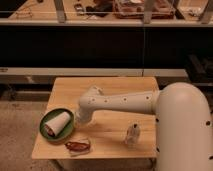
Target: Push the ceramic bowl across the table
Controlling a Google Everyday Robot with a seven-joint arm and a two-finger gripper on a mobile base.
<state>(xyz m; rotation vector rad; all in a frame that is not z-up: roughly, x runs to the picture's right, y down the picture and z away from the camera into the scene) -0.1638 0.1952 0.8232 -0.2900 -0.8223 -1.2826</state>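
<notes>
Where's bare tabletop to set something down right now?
Free: the table's far strip behind the arm, and the front middle between snack packet and small bottle. Crowded: left front, where the hand meets the ceramic bowl holding a white cup.

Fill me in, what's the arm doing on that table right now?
The robot's arm reaches across the table with its hand down at the right edge of the green ceramic bowl, as if pushing it. A white cup lies on its side in the bowl, which sits near the table's left edge. A reddish packet lies at the front edge, and a small clear bottle stands to the right.
</notes>
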